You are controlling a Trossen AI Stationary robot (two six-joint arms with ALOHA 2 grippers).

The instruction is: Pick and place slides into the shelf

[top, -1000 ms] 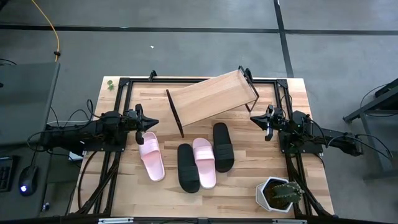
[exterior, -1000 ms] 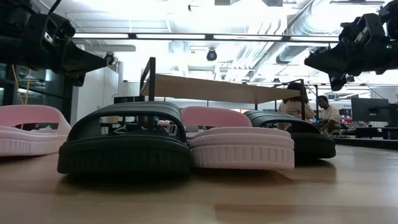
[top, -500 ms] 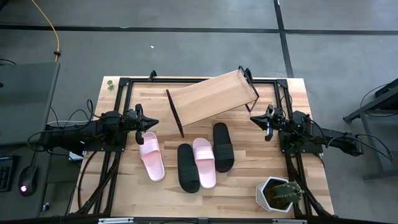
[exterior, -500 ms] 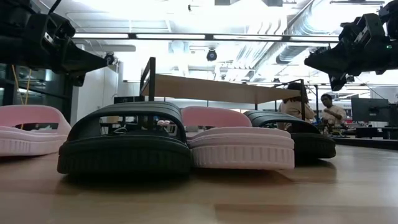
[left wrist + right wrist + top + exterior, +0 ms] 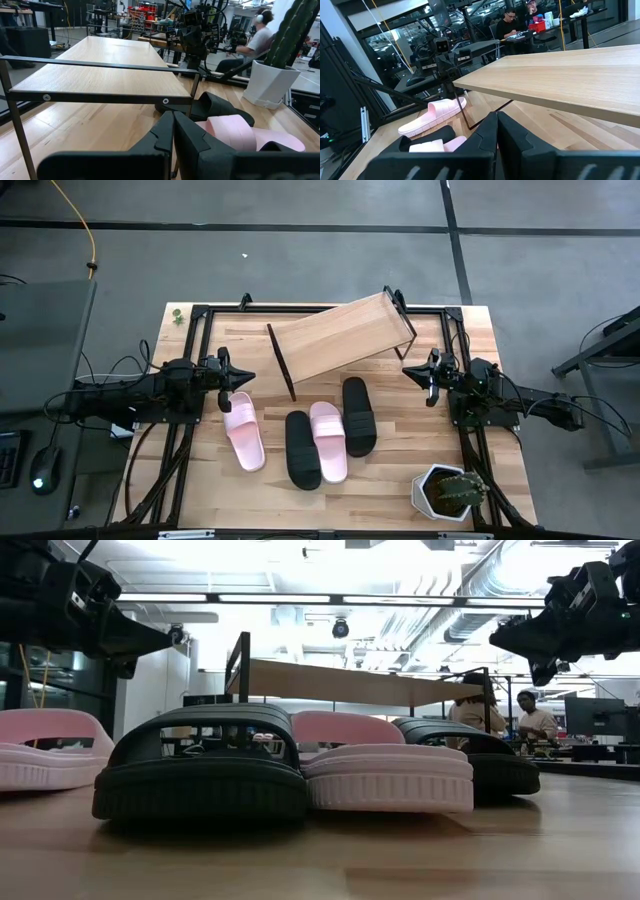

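No slide is on the shelf [image 5: 345, 335] yet, so I judge the task is at its very beginning, before the first pick. The shelf stands at the far side of the table [image 5: 400, 470], its board bare and turned a little askew. All four slides lie flat on the table on the near side of it: a pink slide [image 5: 243, 435] alone to the left, then a black slide [image 5: 303, 450] and a second pink slide [image 5: 329, 442] touching side by side, and a second black slide [image 5: 358, 416] just beside them on the right, a bit farther back. The left gripper [image 5: 243, 378] hangs above the table at the left edge, near the far end of the lone pink slide, with its fingers closed and nothing between them. The right gripper [image 5: 410, 372] waits at the right side, near the right end of the shelf, also closed and empty. For the next move, one gripper must open, come down over a slide and close on its strap or edge; the lone pink slide seems the easiest for the left arm. A potted cactus [image 5: 451, 492] stands at the near right corner. I can read no brand, label or writing on anything.
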